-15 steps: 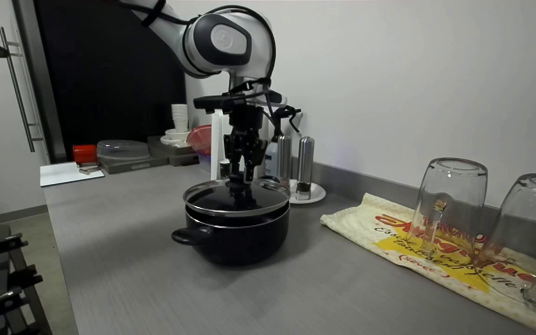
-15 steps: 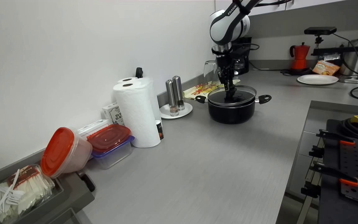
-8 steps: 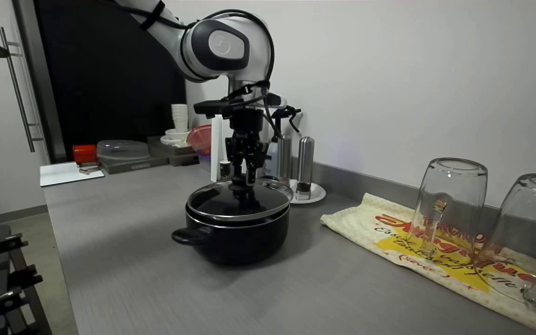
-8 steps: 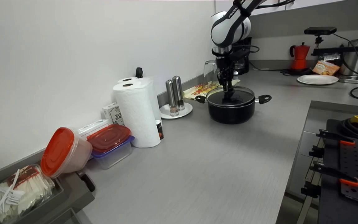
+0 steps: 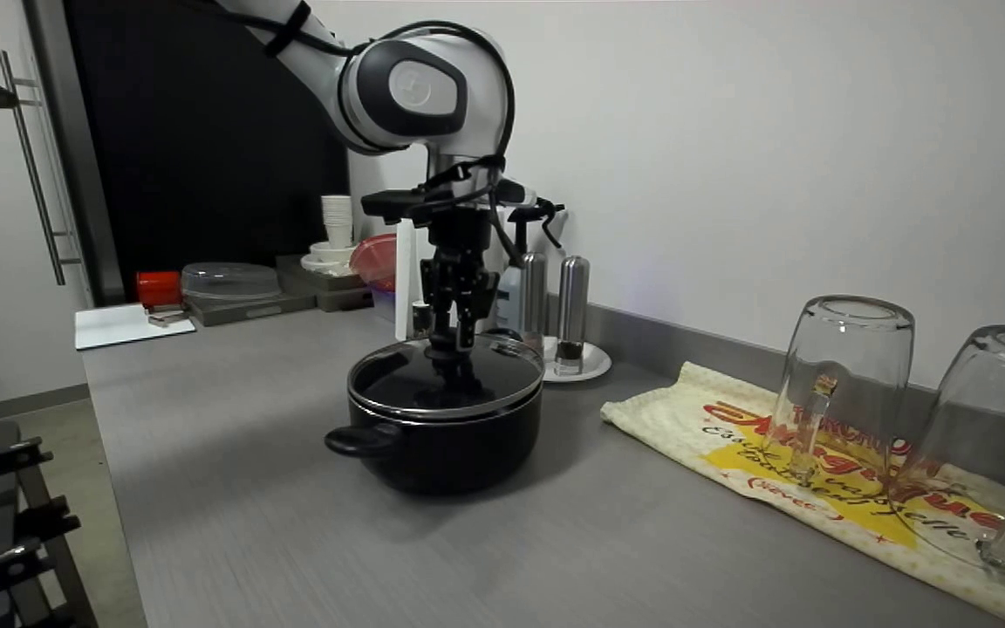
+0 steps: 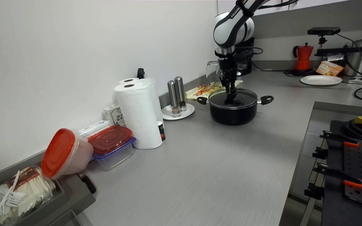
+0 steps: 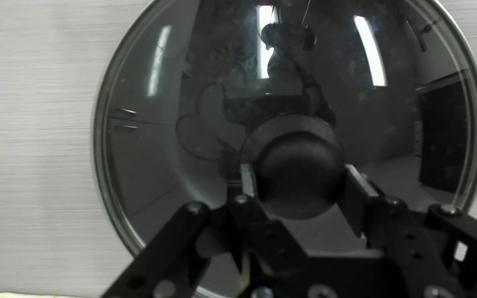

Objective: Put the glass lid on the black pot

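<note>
The black pot (image 5: 459, 458) stands upright on the grey counter, its body also showing in an exterior view (image 6: 233, 116). The glass lid (image 5: 393, 379) lies over the pot's mouth, its metal rim close on the pot's rim all round; it shows too in an exterior view (image 6: 247, 98). In the wrist view the lid (image 7: 172, 136) fills the middle and hides the pot. My gripper (image 7: 300, 182) points down with its fingers against both sides of the lid's black centre knob (image 7: 300, 169). The gripper shows above the lid in both exterior views (image 5: 453, 338) (image 6: 230, 91).
Two upturned glass mugs (image 5: 847, 384) stand on a printed cloth (image 5: 729, 436) by the wall. Two steel mills (image 5: 572, 301) stand on a white plate (image 5: 594, 362) close behind the pot. Paper towel rolls (image 6: 138, 116) and plastic tubs (image 6: 113, 157) line the wall.
The lid has come down with my gripper and moved from a tilted, gapped position to lie close on the pot's rim. The pot has shifted very slightly.
</note>
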{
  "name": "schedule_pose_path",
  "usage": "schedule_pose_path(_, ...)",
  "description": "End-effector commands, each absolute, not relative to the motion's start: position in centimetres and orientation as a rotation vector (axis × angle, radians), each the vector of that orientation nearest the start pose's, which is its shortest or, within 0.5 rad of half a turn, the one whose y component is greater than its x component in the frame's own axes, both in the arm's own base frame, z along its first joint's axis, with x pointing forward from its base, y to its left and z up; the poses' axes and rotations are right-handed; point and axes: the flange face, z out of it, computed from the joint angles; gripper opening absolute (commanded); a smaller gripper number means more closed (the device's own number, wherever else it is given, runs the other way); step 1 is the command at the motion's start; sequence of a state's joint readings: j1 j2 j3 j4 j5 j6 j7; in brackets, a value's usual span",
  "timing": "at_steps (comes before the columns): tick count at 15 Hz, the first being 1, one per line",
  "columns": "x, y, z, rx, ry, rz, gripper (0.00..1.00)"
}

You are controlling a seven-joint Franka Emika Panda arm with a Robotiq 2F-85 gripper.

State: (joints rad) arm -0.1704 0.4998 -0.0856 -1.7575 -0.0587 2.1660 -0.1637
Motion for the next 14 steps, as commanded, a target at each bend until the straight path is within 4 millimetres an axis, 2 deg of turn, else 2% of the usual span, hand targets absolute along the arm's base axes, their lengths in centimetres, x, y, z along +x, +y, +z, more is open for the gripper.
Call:
schedule_pose_path(1,62.6,-15.9,28.0,-3.160,0.095,0.174,0.25)
schedule_pose_path(6,62.2,-16.0,27.4,-3.141,0.102,0.183,0.25)
schedule_pose_path(7,62.6,-16.3,27.0,-3.172,0.110,0.188,0.66)
schedule_pose_path(8,62.6,-16.4,27.0,-3.172,0.111,0.189,0.52)
schedule_pose_path(10,62.6,-16.4,26.9,-3.172,0.111,0.191,0.65)
schedule_pose_path(12,62.6,-16.4,26.9,-3.172,0.111,0.191,0.66)
schedule_pose_path(13,61.9,-15.8,26.8,-3.178,0.086,0.212,0.91)
schedule_pose_path(14,60.6,-15.0,26.6,-3.174,0.048,0.244,0.92)
